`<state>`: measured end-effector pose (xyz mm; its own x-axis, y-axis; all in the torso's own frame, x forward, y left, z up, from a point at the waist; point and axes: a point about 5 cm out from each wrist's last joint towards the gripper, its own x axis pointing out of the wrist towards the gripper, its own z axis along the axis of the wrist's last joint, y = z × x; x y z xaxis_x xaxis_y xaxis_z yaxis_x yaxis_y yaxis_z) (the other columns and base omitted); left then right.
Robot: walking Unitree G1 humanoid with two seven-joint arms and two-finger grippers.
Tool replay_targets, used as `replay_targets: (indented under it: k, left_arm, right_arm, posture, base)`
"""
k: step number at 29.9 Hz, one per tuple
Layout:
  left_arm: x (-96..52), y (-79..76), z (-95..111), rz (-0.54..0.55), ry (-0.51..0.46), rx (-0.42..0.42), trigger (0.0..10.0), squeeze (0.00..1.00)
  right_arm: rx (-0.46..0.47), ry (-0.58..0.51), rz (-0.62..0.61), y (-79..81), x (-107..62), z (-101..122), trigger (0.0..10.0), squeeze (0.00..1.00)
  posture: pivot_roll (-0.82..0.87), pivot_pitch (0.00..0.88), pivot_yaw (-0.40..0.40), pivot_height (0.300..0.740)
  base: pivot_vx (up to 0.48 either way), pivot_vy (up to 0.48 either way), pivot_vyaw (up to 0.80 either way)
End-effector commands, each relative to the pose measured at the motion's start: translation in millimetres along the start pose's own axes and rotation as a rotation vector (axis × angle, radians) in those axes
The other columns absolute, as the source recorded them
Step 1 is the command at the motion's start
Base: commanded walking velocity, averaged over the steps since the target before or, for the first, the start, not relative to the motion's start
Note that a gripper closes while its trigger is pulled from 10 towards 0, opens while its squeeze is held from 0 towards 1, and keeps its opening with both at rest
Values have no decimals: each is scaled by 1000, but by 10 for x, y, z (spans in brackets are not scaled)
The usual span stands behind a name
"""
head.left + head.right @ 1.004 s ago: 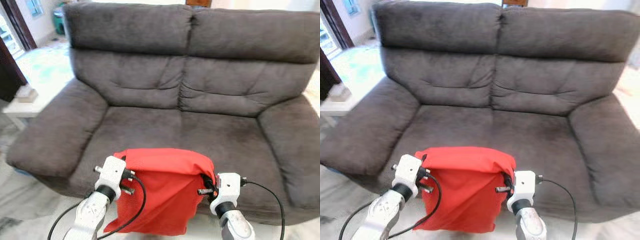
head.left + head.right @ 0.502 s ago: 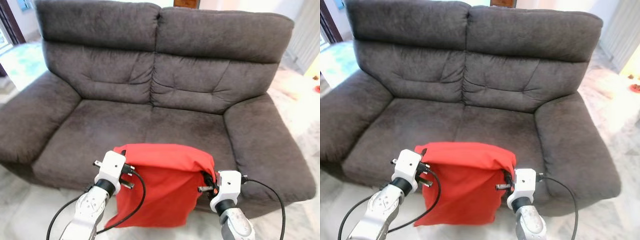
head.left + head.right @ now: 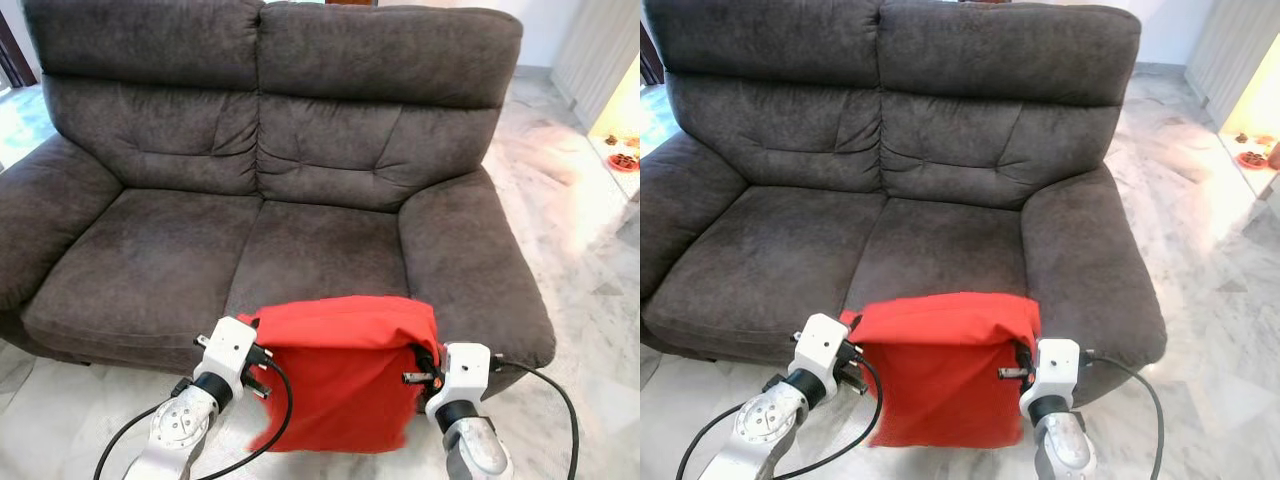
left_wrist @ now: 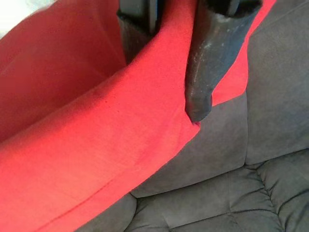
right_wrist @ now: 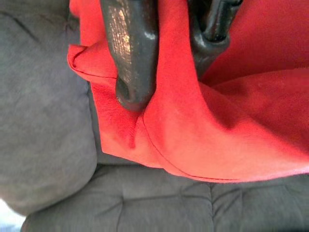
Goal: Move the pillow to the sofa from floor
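Observation:
A red pillow (image 3: 345, 375) hangs between my two arms in front of the dark grey two-seat sofa (image 3: 250, 200), its top edge level with the front of the right seat cushion. My left gripper (image 3: 258, 358) is shut on the pillow's upper left corner, and my right gripper (image 3: 425, 368) is shut on its upper right corner. In the left wrist view the black fingers (image 4: 207, 63) pinch the red fabric (image 4: 96, 130) above the sofa's cushions. The right wrist view has its fingers (image 5: 133, 53) clamped on a folded red edge (image 5: 193, 125).
The sofa's right armrest (image 3: 470, 270) stands close to my right arm, and its left armrest (image 3: 40, 200) is further off. Pale marble floor (image 3: 590, 250) spreads to the right of the sofa. A small red object (image 3: 625, 160) lies at the far right edge.
The camera has swung to the right, so the sofa sits further left in the picture and marble floor shows on the right. Both grippers still hold the pillow the same way.

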<state>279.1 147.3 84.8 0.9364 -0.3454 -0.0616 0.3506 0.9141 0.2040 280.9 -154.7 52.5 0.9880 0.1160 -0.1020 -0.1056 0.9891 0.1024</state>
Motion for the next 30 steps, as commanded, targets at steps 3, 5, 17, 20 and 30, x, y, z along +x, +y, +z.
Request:
replay_targets:
  k: [3,5,17,20,30]
  left_arm:
    - [-40,280,145,110,-67,30,10000,0]
    - [-41,297,149,116,-66,31,10000,0]
    - [-68,345,134,159,-58,20,10000,0]
    - [-64,351,139,163,-60,22,10000,0]
    - [-51,309,156,161,-69,13,10000,0]
  right_arm:
    - [23,-40,-82,-133,-13,74,10000,0]
    - [23,-36,-78,-118,-7,70,10000,0]
    - [25,-22,-40,-45,14,60,10000,0]
    - [21,-16,-25,-25,13,48,10000,0]
    - [3,-20,-13,-1,9,45,10000,0]
  posture:
    - [20,121,17,740]
    - [21,120,17,740]
    - [21,120,14,740]
    - [25,119,13,740]
    - [24,120,17,740]
  base:
    - [0,0,0]
    - [0,0,-656]
    - [0,0,-800]
    - [0,0,-800]
    - [0,0,-160]
